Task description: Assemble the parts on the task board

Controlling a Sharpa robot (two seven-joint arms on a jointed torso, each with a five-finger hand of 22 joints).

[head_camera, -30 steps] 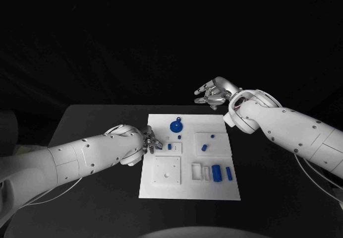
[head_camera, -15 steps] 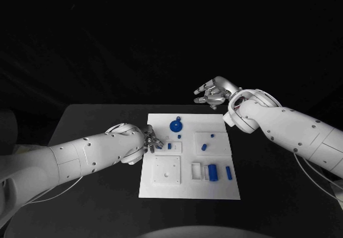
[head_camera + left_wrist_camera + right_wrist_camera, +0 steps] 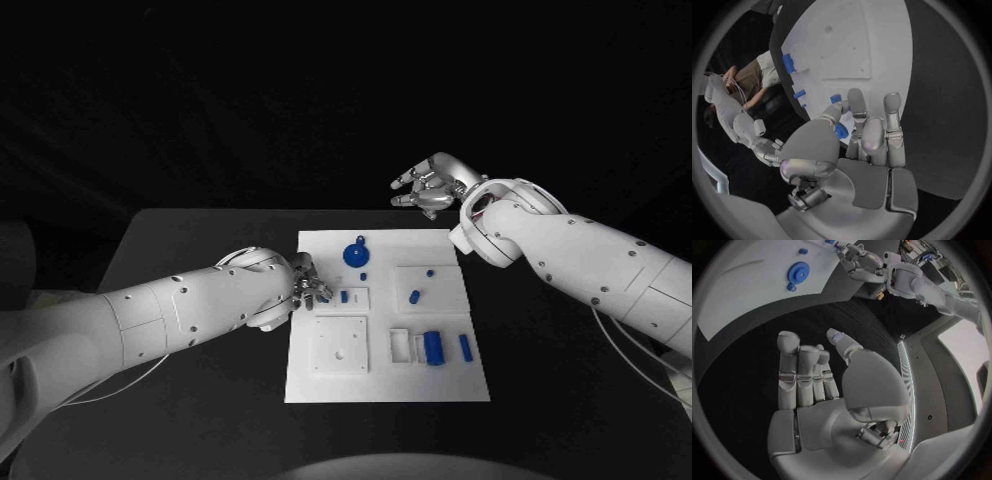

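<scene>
parts [image 3: 415, 296] on task board [image 3: 387, 385] lie just beside left hand [image 3: 306, 291].

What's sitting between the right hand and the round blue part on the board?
Nothing: the head view shows bare black table and bare task board between the right hand and the round blue part.

The flat black surface [image 3: 202, 240] carries one thing directly: a white rectangular plate, the task board [image 3: 382, 380], lying flat near its middle with its long sides running from the near edge toward the far edge. The board's far short edge lies just short of the surface's far edge.
</scene>
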